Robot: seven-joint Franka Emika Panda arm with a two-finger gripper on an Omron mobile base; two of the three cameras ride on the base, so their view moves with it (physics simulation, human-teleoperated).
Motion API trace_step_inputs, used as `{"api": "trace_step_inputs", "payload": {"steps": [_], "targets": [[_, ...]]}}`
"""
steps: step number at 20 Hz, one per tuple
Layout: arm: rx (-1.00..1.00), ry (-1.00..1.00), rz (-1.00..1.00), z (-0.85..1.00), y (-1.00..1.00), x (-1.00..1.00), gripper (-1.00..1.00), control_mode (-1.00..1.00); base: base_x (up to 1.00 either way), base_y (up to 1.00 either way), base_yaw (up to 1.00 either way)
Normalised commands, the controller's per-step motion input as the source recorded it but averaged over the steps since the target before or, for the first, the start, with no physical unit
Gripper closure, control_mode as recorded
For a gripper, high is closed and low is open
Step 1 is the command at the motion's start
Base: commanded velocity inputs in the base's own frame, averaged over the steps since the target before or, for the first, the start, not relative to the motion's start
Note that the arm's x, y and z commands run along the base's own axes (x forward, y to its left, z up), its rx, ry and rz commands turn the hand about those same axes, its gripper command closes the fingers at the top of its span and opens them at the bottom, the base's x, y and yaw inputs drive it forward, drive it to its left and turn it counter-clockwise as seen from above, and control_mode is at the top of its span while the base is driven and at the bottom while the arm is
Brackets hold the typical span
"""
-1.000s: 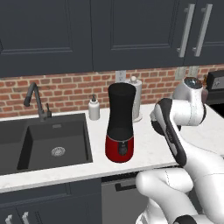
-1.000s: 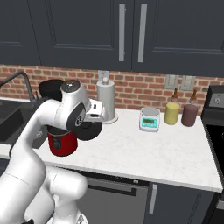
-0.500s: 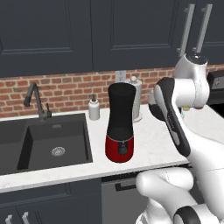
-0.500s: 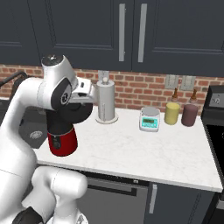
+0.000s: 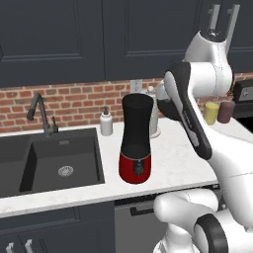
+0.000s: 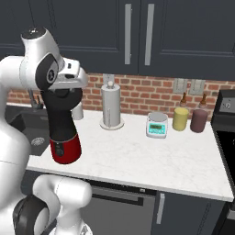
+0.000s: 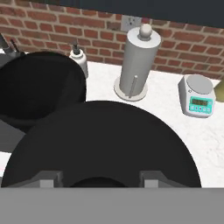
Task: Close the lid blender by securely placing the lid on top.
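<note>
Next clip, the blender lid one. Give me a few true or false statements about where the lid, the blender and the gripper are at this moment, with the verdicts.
1. The lid is held in the gripper. True.
2. The lid is already seated on the blender. False: the jar's top is open in the hand view, and the lid is up and to one side of it.
3. The blender stands on the counter beside the sink. True.
4. The blender's base is white. False: the base is glossy red with a black dial.
5. A paper towel holder stands on the counter near the brick wall. True.
6. The kitchen scale lies inside the sink. False: it sits on the counter, next to a yellow canister.
</note>
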Motion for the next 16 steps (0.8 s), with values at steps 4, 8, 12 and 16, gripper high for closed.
{"api": "trace_step_inputs", "payload": {"steps": [4, 8, 12, 16], "targets": [[0.00, 0.00, 0.04, 0.21, 0.39, 0.02, 1.00, -1.00, 0.00, 0.00, 0.00], [0.00, 0.02, 0.02, 0.00, 0.26, 0.15, 1.00, -1.00, 0.00, 0.00, 0.00], [0.00, 0.03, 0.01, 0.00, 0.24, 0.24, 1.00, -1.00, 0.00, 0.00, 0.00], [0.00, 0.02, 0.01, 0.00, 0.28, 0.30, 1.00, -1.00, 0.00, 0.00, 0.00]]}}
